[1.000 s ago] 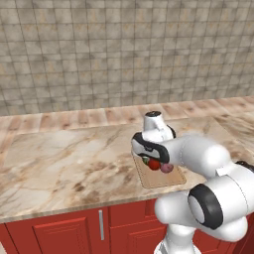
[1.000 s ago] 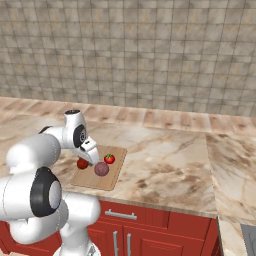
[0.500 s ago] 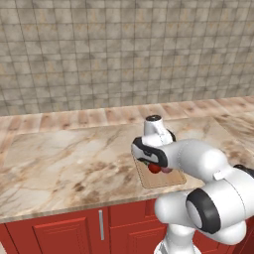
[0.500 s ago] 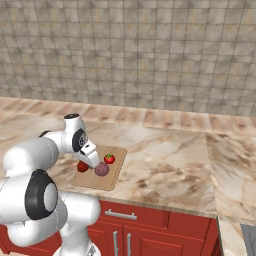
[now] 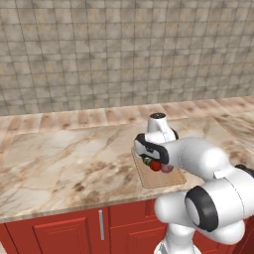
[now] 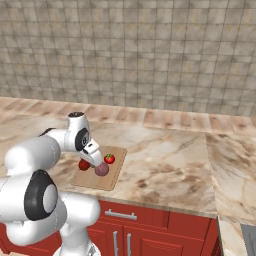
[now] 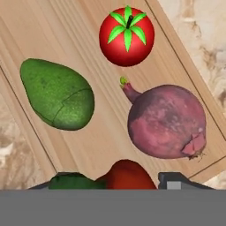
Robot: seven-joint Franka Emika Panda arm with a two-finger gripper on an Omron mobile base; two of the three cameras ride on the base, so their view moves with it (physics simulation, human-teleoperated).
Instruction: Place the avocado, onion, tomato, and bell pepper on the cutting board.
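The tan cutting board [image 7: 103, 132] lies on the counter near its front edge. On it rest the green avocado [image 7: 57, 95], the bright red tomato [image 7: 126, 36] and the mauve onion [image 7: 167, 121], all apart from one another. My gripper [image 7: 110, 183] hangs low over the board's near end, shut on the deep-red bell pepper [image 7: 128, 176], whose green stem points left. In the right base view the gripper [image 6: 90, 159] holds the bell pepper [image 6: 84, 164] beside the onion [image 6: 102, 169] and tomato [image 6: 109, 159]. In the left base view the bell pepper [image 5: 155, 165] sits just under my hand.
A marble counter [image 5: 74, 158] stretches wide to the left of the board, and more of the counter [image 6: 165, 165] runs to the right. A tiled wall [image 5: 124, 54] backs it. Red cabinet doors [image 6: 140, 235] sit below the front edge.
My hand has come down towards the board with the bell pepper in it. The tomato, onion and avocado have stayed where they were.
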